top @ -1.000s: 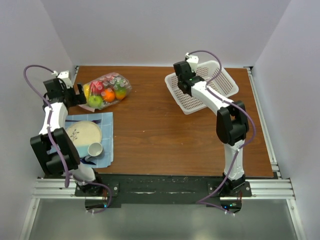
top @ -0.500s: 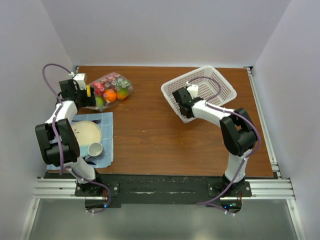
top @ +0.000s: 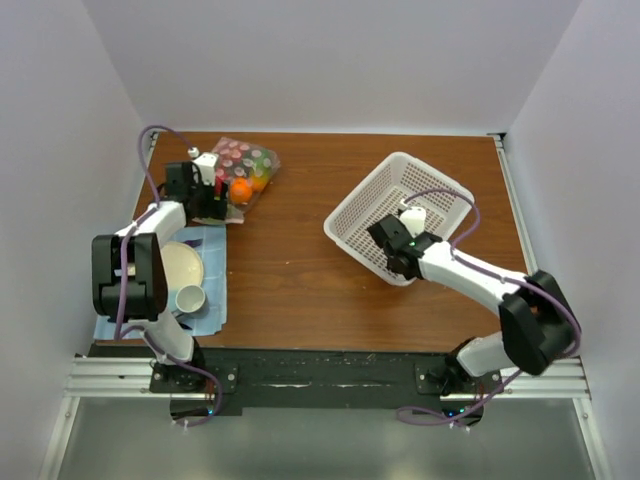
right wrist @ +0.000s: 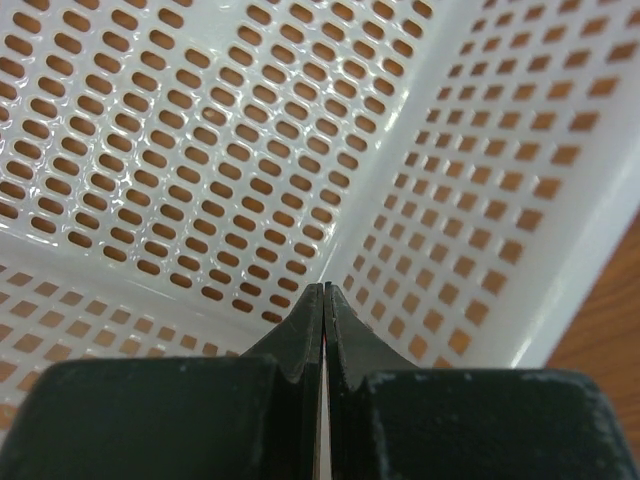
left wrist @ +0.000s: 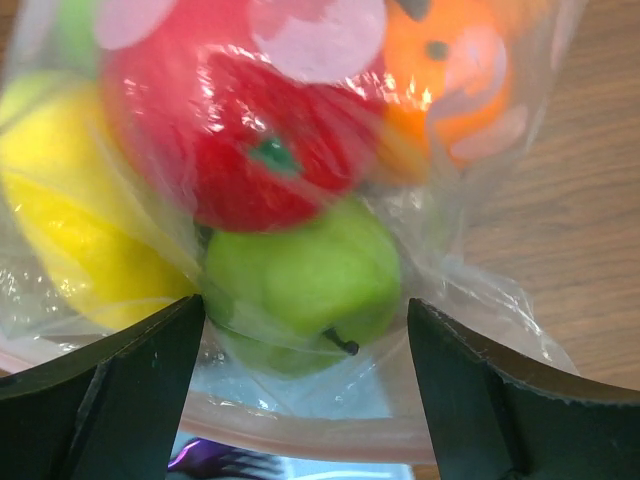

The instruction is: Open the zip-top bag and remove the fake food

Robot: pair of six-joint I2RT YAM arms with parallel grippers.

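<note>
On the wooden table (top: pixel 300 250), near the left arm, we find a blue cloth (top: pixel 215 285) carrying a beige plate (top: pixel 182 266) and a white cup (top: pixel 190 298). They lie nearer the arm bases than the zip-top bag (top: pixel 248 172), which rests at the far left of the table, and the left arm reaches over them. The bag holds the fake food: a green apple (left wrist: pixel 300 285), a red apple (left wrist: pixel 260 140), a yellow piece (left wrist: pixel 80 230) and an orange (left wrist: pixel 450 80), all behind crinkled clear film. The left gripper (top: pixel 218 198) is released, its jaws spread to either side of the bag's near end. We cannot tell whether the pads touch the film. The white mesh basket (top: pixel 350 212) sits tilted at centre-right. The right gripper (top: pixel 388 238) is inside it, clenched, its fingertips pressed together above an inner corner. The overhead view shows the plate, cup and cloth. Only the left wrist view separates the individual fruits, and only the right wrist view shows the closed jaws (right wrist: pixel 323 300).
</note>
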